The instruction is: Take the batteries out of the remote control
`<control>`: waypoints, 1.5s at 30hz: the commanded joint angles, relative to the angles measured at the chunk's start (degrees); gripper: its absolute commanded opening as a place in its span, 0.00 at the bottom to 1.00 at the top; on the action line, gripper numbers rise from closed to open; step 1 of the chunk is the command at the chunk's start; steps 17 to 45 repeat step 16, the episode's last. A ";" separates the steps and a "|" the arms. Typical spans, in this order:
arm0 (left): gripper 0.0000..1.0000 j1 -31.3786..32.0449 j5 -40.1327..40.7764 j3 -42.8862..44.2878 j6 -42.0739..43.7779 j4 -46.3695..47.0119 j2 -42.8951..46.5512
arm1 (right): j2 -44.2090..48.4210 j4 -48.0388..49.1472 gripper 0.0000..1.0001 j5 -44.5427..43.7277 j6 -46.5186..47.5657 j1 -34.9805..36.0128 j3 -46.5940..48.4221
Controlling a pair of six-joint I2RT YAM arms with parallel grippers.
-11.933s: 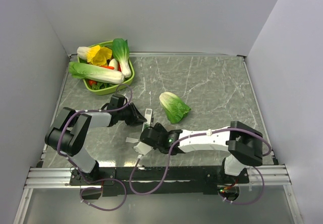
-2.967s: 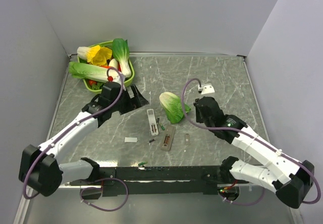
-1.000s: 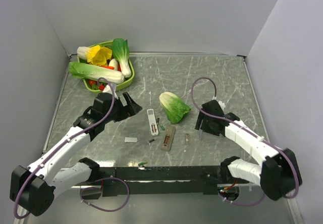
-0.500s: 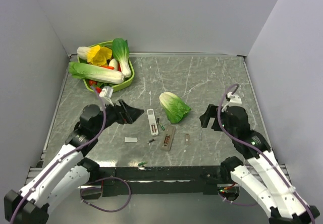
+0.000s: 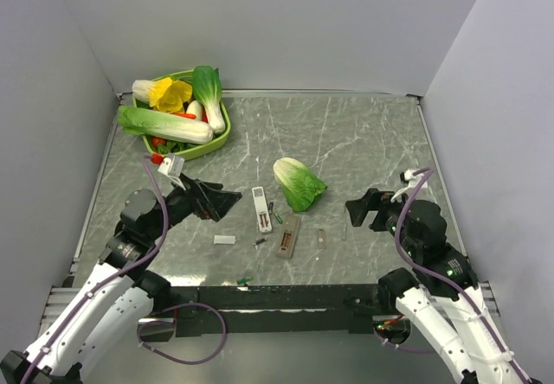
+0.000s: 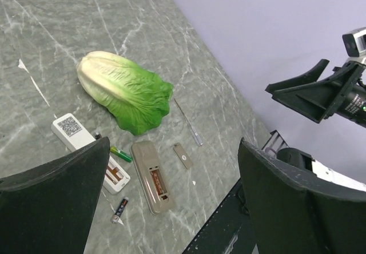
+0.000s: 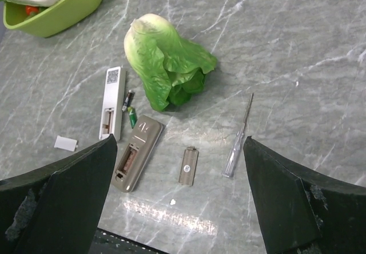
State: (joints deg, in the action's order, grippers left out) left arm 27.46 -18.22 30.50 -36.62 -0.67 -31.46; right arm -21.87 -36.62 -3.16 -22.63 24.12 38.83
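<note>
The white remote control (image 5: pixel 260 208) (image 7: pixel 112 102) lies back up mid-table, its battery bay open and empty; my left finger hides part of the remote control (image 6: pixel 74 129) in the left wrist view. Loose batteries lie beside it: a green one (image 5: pixel 279 217) (image 6: pixel 120 154) (image 7: pixel 132 117), a dark one (image 7: pixel 128 99) by its side, another dark one (image 5: pixel 260 242) (image 6: pixel 120 207) nearer me. My left gripper (image 5: pixel 227 200) (image 6: pixel 174 145) hangs open and empty left of the remote. Far to the right, my right gripper (image 5: pixel 353 212) (image 7: pixel 180 141) is open and empty too.
A taupe remote (image 5: pixel 288 235) (image 7: pixel 136 152) with open bay, its cover (image 5: pixel 320 239), a white cover panel (image 5: pixel 224 240) and a screwdriver (image 5: pixel 344 227) lie nearby. A cabbage (image 5: pixel 299 182) sits behind them. A green basket (image 5: pixel 216 133) of vegetables stands back left. A green battery (image 5: pixel 244 280) lies at the near edge.
Both arms have risen, the left gripper mostly straight up and the right gripper to the right, away from the remotes. The white remote on the table has shifted and turned.
</note>
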 commanded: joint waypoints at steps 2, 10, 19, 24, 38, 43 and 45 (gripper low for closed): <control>0.97 0.05 -0.86 1.05 1.82 1.46 2.19 | 2.70 3.22 1.00 0.00 1.36 -0.12 -0.42; 0.97 0.05 0.20 0.79 1.73 0.84 2.81 | 5.60 3.22 1.00 -0.53 1.54 -0.04 -0.24; 0.97 0.05 1.08 0.26 1.38 0.84 4.13 | 5.09 3.14 1.00 -0.71 1.28 -0.04 0.02; 0.97 0.05 1.08 0.26 1.38 0.84 4.13 | 5.09 3.14 1.00 -0.71 1.28 -0.04 0.02; 0.97 0.05 1.08 0.26 1.38 0.84 4.13 | 5.09 3.14 1.00 -0.71 1.28 -0.04 0.02; 0.97 0.05 1.08 0.26 1.38 0.84 4.13 | 5.09 3.14 1.00 -0.71 1.28 -0.04 0.02; 0.97 0.05 1.08 0.26 1.38 0.84 4.13 | 5.09 3.14 1.00 -0.71 1.28 -0.04 0.02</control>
